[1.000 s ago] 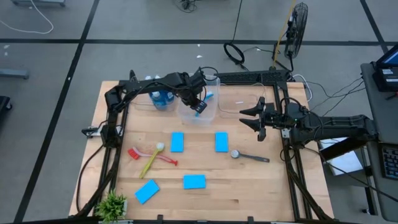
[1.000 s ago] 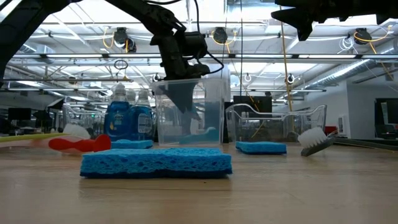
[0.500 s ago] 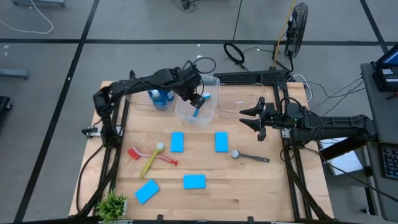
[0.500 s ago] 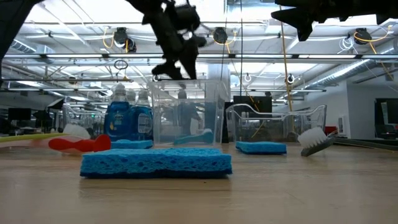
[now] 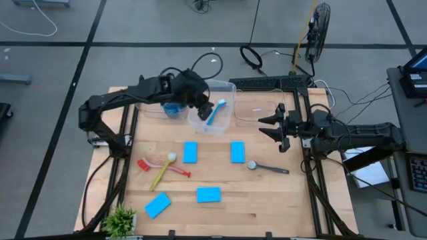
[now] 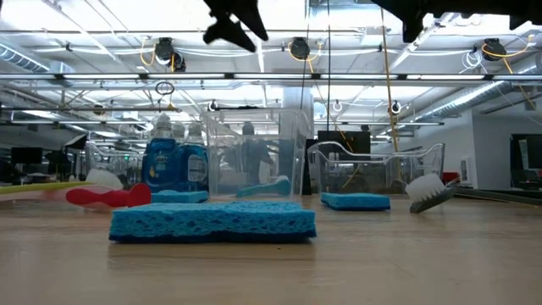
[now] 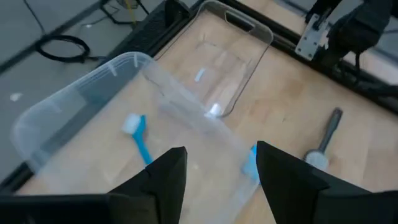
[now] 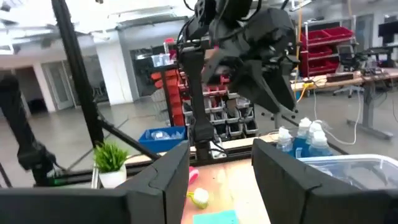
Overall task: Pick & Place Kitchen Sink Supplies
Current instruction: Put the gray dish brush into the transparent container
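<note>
A blue brush [image 5: 215, 111] with a white head lies on the floor of a clear bin [image 5: 225, 90], also seen in the left wrist view as the blue brush [image 7: 138, 133]. My left gripper [image 5: 202, 103] hovers open above that bin's left side, holding nothing. Blue soap bottles [image 5: 175, 105] stand left of the bin. Several blue sponges [image 5: 190, 152] lie flat on the table. A red brush [image 5: 163, 165] and a yellow-green brush [image 5: 161, 176] lie crossed at the left. My right gripper [image 5: 265, 127] waits open, raised near the right side.
A second clear bin [image 5: 257, 107] stands right of the first. A grey-handled brush [image 5: 268, 167] lies on the table below my right gripper. A small potted plant [image 5: 120, 219] sits at the near left corner. Bare wood shows between the sponges and the near edge.
My left gripper has risen out of the clear bin, from below its rim to well above it. The blue brush stays lying on the bin's floor. My right arm has kept still.
</note>
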`<state>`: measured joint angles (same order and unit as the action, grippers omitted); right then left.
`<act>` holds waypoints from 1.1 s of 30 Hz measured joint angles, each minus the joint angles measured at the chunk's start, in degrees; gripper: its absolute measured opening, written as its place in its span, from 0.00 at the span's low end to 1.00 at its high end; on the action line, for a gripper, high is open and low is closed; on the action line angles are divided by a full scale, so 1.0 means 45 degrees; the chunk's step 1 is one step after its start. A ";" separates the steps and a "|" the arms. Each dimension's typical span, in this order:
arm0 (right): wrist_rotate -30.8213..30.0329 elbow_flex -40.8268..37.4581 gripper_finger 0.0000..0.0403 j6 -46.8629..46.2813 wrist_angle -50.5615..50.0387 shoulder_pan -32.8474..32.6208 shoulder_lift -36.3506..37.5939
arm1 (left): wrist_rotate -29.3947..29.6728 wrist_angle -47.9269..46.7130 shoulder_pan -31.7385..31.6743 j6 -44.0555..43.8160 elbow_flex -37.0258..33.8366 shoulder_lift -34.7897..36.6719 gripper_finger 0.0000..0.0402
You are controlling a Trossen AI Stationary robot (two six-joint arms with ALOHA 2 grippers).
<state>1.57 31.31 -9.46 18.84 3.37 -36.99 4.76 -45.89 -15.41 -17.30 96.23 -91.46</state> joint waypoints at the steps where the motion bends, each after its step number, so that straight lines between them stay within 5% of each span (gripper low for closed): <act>1: -0.0047 0.0000 0.40 0.0160 -0.0073 -0.0073 0.0004 | 0.0210 -0.0171 0.0149 0.0071 0.0000 0.0168 0.49; 5: -0.0571 0.0323 0.40 0.0346 -0.1452 -0.0412 -0.0007 | 0.0899 -0.1191 0.0702 0.0122 0.0000 0.0674 0.49; 14: -0.2339 0.3515 0.40 0.0708 -0.8760 -0.1379 -0.0693 | 0.2545 -0.2330 0.1629 0.0491 -0.0004 0.1387 0.49; 22: -0.1750 0.5143 0.40 -0.0331 -1.3832 -0.2011 -0.2138 | 0.2699 -0.2303 0.1636 0.0685 -0.0288 0.1998 0.49; 33: 0.0049 0.5202 0.40 -0.0609 -1.6379 -0.2604 -0.4169 | 0.2981 -0.0291 0.1636 -0.0239 -0.3886 0.4278 0.49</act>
<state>1.79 54.72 -12.20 -54.87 -8.35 -55.75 18.17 -47.20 -8.05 -18.37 78.74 -72.21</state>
